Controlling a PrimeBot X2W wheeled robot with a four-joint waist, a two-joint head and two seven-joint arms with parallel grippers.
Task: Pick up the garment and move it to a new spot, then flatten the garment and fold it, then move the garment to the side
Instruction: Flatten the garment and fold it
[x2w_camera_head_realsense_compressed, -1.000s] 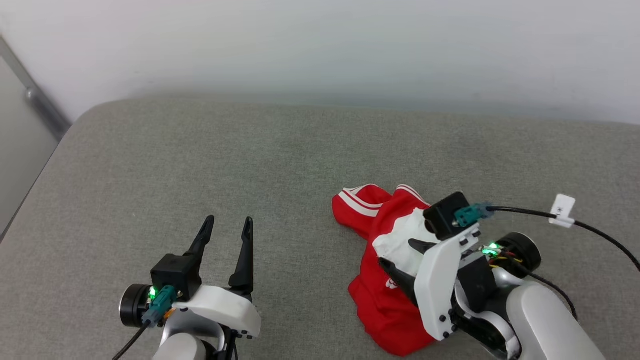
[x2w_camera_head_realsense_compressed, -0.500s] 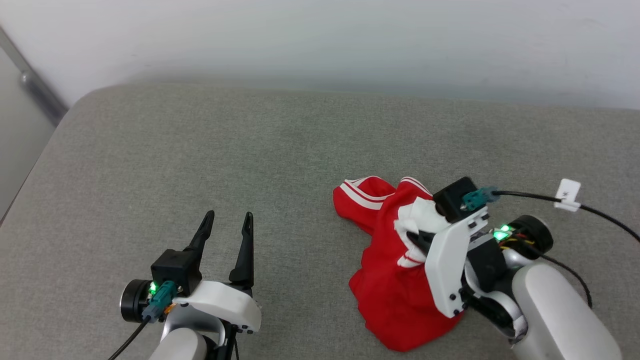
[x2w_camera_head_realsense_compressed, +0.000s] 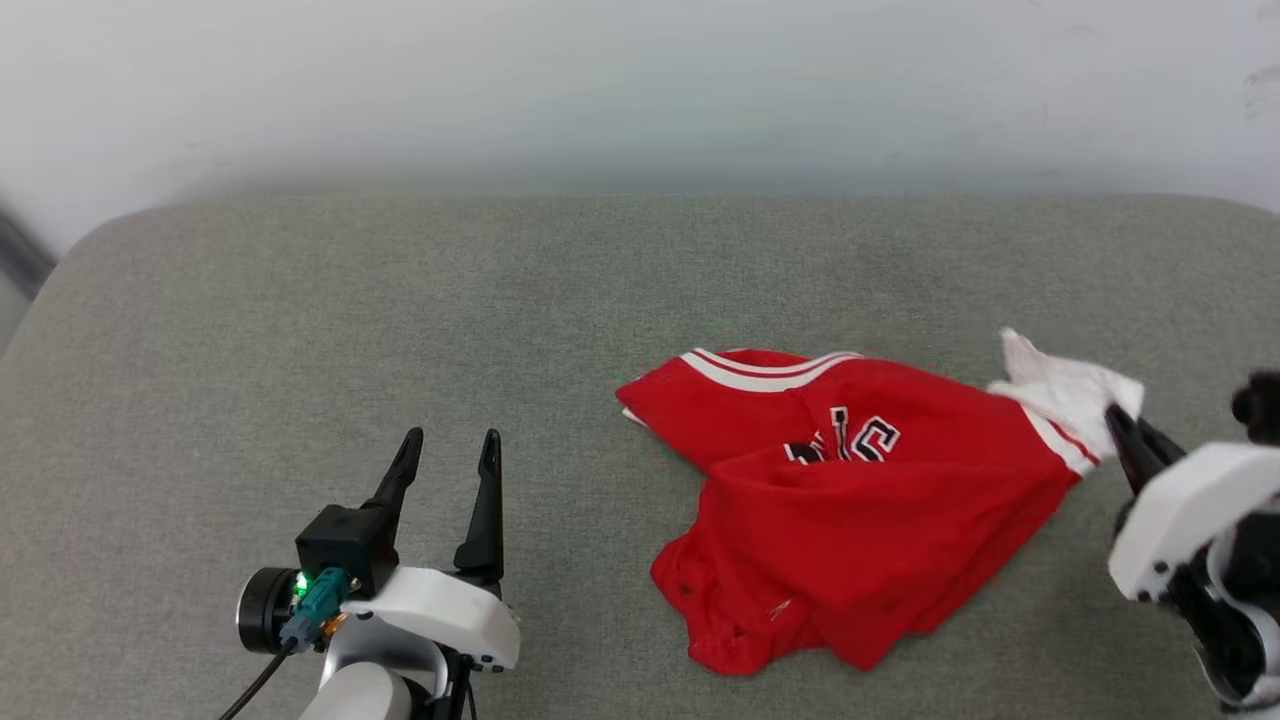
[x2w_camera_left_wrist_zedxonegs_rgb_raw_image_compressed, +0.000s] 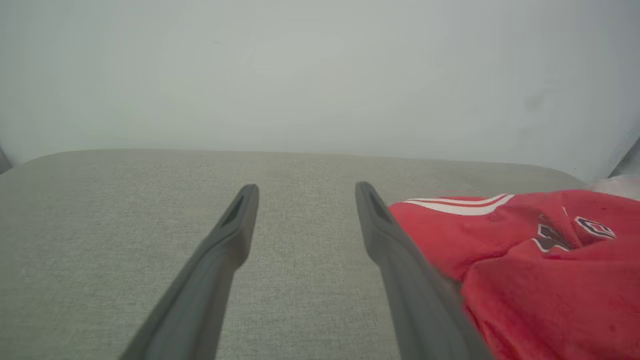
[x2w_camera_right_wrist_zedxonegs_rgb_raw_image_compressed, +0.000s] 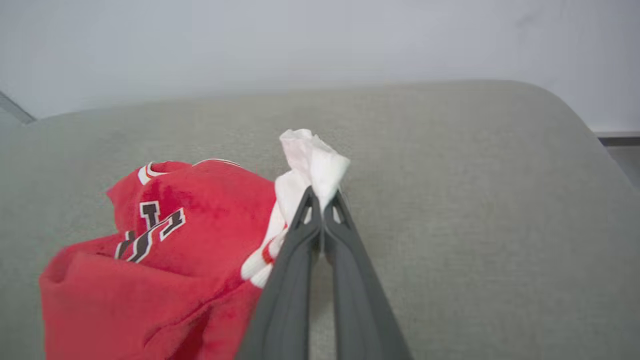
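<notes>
The garment (x2w_camera_head_realsense_compressed: 860, 500) lies on the padded seat (x2w_camera_head_realsense_compressed: 400, 300), partly lapped over itself. The seat runs back to the wall (x2w_camera_head_realsense_compressed: 600, 80) behind it. The right gripper (x2w_camera_head_realsense_compressed: 1118, 420) is at the garment's right end. One sleeve (x2w_camera_head_realsense_compressed: 1065, 385) is pinched between its two fingers, with the loose end of the sleeve standing out just past the fingertips. The rest of the garment trails away to the left of those fingers and rests on the seat. The left gripper (x2w_camera_head_realsense_compressed: 452, 436) is well off to the left, with bare seat between its spread fingers and ahead of them. The garment's nearest edge lies to the right of its right-hand finger, not touching it.
</notes>
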